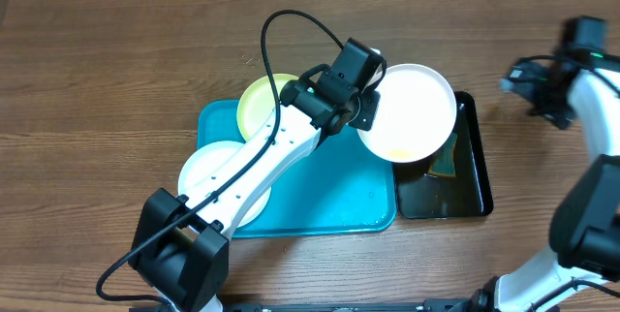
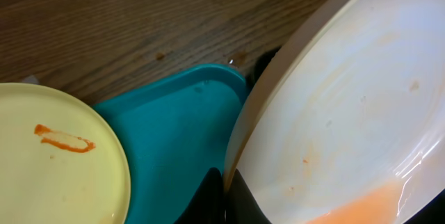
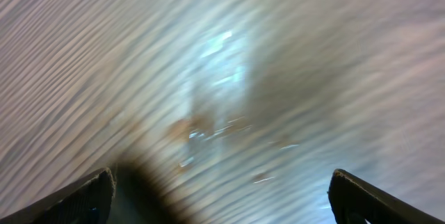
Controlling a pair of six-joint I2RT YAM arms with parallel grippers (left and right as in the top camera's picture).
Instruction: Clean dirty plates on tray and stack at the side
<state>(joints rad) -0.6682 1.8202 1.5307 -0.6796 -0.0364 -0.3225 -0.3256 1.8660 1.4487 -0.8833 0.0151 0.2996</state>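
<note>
Closest to the overhead lens is the left arm, reaching from 7 o'clock up across the wooden table [image 1: 116, 60]. The turquoise tray [image 1: 339, 191] lies mid-table, and a narrower black tray [image 1: 467, 196] sits just beside it at its 3 o'clock edge.

The left gripper [image 1: 364, 110] is clamped on the 9 o'clock rim of a white plate [image 1: 412, 109]. That plate is held tilted off the tray, above the black tray's 12 o'clock end. Orange residue [image 2: 361, 203] pools at its low edge.

The yellow-green plate [image 1: 260, 104] rests in the tray's 11 o'clock corner and carries one orange streak [image 2: 66, 139]. The second white plate [image 1: 203, 171] sits at the tray's 8 o'clock edge, partly under the arm.

The right gripper [image 3: 222, 203] hangs with its jaws wide apart and empty over bare wood. It is well apart from the trays, toward 2 o'clock.

These plates look light, stiff and glossy, probably slick where wet. The rim is the only sensible hold. A pinch there could let a plate pivot, so a deep, firm bite seems wise.

Count:
- three plates (two white, one yellow-green)
- two trays
- two grippers
</note>
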